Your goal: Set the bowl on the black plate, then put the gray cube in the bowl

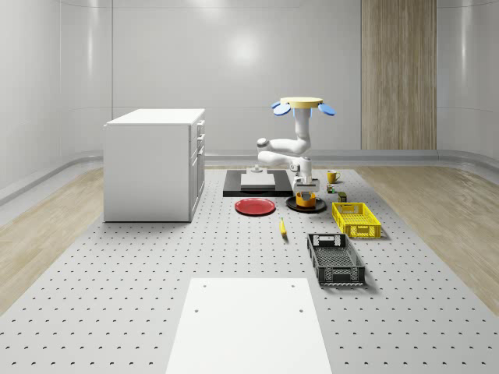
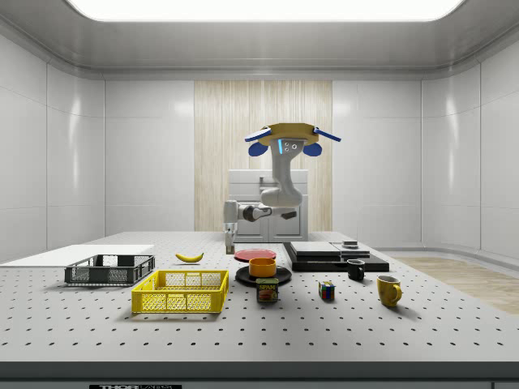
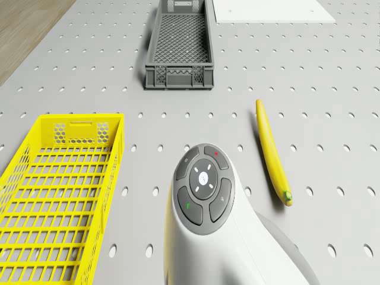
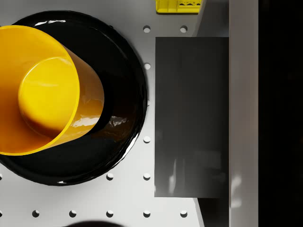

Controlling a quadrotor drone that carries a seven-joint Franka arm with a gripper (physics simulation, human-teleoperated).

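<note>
The gripper [image 1: 306, 184] is held just above the orange bowl [image 1: 306, 199]. It is clenched. The gray cube is seen in its grasp in the wrist view.

The drone [image 1: 302, 103] hovers over the far part of the desk [image 1: 117, 296], with the arm bent down toward the bowl.

**Step in hand.** The bowl [image 4: 42, 90] is seen resting upright on the black plate [image 4: 123, 85], so the first step is judged complete. The second step is under way.

**Next move.** The gray cube [image 2: 350, 243] is taken to be the small gray block in the gripper. The gripper is to be carried over the bowl and opened to release the block inside.

**Surroundings**
- White cabinet [image 1: 154, 164]: well apart.
- Gray crate [image 1: 335, 259] and yellow basket [image 1: 355, 219]: on the near side of the plate.
- Red plate [image 1: 255, 206]: just beside the black plate.
- Banana [image 1: 282, 227]: near both plates.
- Yellow mug [image 1: 332, 176]: beyond the bowl.

No obstruction between bowl and slab is evident.
</note>
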